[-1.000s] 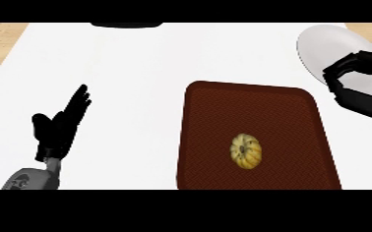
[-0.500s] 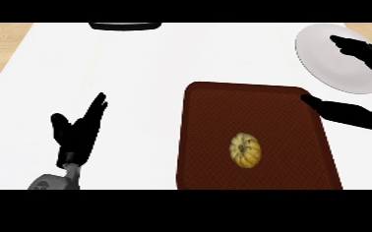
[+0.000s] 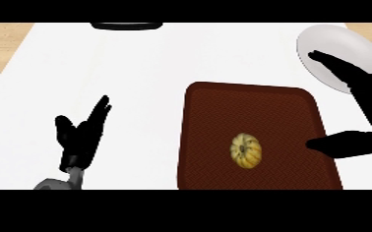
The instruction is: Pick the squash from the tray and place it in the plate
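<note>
Low at left, the left hand [image 3: 81, 135] is resting open. The squash [image 3: 245, 150] is lying on the brown tray [image 3: 210, 108]; beside it the open right hand [image 3: 347, 145] should be centring overhead before closing, plate [image 3: 327, 42] waiting beyond.

A: Tray [image 3: 218, 108] colour?
B: Dark red-brown, fine woven pattern. Squash [image 3: 246, 150]: yellow, darker ribs.
A: Plate [image 3: 327, 42] and counter [image 3: 145, 64]?
B: Plate pale grey-white. Counter plain white, with tan wood [image 3: 13, 37] at the far corners.
A: Left hand [image 3: 81, 132], right hand [image 3: 347, 144]?
B: Both black.
</note>
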`<state>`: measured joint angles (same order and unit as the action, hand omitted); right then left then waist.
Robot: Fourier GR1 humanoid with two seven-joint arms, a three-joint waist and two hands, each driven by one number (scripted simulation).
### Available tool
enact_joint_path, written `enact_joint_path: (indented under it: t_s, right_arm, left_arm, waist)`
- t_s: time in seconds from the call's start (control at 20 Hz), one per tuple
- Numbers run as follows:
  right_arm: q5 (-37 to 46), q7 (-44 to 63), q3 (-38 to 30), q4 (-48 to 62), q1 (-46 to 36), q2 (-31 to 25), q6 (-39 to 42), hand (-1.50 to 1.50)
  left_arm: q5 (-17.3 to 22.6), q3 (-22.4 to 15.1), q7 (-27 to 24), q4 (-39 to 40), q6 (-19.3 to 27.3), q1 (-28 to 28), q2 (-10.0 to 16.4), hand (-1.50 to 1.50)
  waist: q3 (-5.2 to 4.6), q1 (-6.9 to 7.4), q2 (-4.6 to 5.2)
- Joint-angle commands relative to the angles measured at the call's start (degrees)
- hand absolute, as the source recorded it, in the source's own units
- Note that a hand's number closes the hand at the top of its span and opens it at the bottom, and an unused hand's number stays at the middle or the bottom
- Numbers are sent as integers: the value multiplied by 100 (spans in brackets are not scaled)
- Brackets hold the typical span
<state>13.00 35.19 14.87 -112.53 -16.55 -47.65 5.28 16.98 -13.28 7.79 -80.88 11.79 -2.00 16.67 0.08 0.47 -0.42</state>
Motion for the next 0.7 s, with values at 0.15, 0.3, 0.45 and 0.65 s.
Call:
enact_joint_path:
  t_s: [0.15,0.3,0.45,0.65]
  right_arm:
    - [-46,2222,1041,-333,-1102,251,1317,-150]
    - [-72,2541,1206,80,-1424,650,1637,-150]
    - [246,3092,1631,-386,-1247,1061,1617,-150]
    - [981,3260,2188,212,-1349,1639,1433,-150]
  left_arm:
    - [1,-129,148,83,-108,152,-129,0]
    - [-84,-94,29,478,-74,-119,-345,0]
    - [-67,-93,143,141,-168,40,-278,0]
    - [-101,-37,141,203,-157,99,-304,0]
  waist:
    - [-30,113,44]
    - [-23,53,64]
    - [-17,-13,34]
    - [-17,-1,42]
